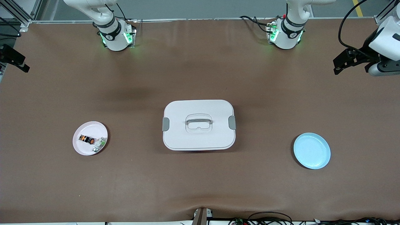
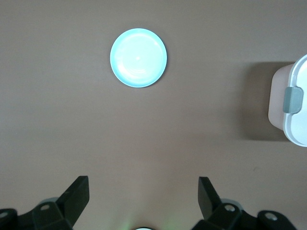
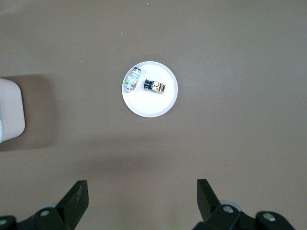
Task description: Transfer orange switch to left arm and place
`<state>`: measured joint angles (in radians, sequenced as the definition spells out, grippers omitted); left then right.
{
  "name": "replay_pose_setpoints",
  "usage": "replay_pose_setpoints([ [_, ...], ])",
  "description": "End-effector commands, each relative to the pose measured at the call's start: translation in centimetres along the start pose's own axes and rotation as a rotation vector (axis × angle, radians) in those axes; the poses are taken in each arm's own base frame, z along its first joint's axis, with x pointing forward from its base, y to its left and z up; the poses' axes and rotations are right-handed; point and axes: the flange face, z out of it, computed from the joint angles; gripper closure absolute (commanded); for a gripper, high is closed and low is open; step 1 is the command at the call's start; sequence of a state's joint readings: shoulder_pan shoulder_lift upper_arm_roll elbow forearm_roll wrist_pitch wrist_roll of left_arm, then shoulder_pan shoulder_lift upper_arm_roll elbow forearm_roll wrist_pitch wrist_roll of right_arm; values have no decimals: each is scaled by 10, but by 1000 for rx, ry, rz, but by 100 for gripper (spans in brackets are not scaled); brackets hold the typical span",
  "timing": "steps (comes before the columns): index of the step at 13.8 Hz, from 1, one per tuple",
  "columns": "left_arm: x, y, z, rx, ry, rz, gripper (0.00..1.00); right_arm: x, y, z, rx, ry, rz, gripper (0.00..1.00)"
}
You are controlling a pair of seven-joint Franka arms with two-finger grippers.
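Lowest in the front view, toward its lower right: the blue plate (image 1: 312, 151), bare. At about the same height, lower left of that view: the pink plate (image 1: 90, 138), carrying the orange switch (image 1: 86, 139) with a small white-and-green component (image 1: 99, 143) just beside it, apart or nearly touching, hard to tell. Dead centre of the frame, between the two plates: the box (image 1: 198, 124), lid on, handle up, a bulky obstacle on the straight path. Likely to handle as a light, rigid, small thing; smooth plastic, so probably prone to slipping or rolling; best taken across the narrow black body, clear of its neighbour. Up high, at the frame's right edge: left pincer (image 2: 144, 191), jaws wide apart, holding nothing, over bare tabletop (image 1: 200, 72). Right pincer (image 3: 143, 194) likewise spread wide and empty, high up at the frame's left edge.
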<state>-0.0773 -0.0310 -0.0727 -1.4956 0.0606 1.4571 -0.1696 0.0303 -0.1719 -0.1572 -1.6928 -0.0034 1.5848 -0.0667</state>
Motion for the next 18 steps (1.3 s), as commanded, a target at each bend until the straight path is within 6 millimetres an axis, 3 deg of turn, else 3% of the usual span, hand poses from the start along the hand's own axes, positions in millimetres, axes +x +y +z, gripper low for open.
replay_pose_setpoints([
  [1, -3, 0, -6, -24, 4, 22, 0, 3, 1, -5, -16, -1, 14, 0],
  [5, 6, 1, -8, -35, 11, 16, 0, 3, 1, -7, -18, 4, 15, 0],
  [8, 8, -1, 3, -28, -19, 6, 0, 4, 4, -12, -21, 15, 20, 0],
  [11, 8, -2, 7, -29, -27, -2, 0, 12, 3, -2, -19, 3, 20, 0],
  [15, 8, 1, 8, -30, -26, -1, 0, 29, 1, 23, -21, -38, 14, 0],
  [18, 9, 3, 8, -42, -23, 4, 0, 54, 1, 75, -42, -124, 18, 0],
])
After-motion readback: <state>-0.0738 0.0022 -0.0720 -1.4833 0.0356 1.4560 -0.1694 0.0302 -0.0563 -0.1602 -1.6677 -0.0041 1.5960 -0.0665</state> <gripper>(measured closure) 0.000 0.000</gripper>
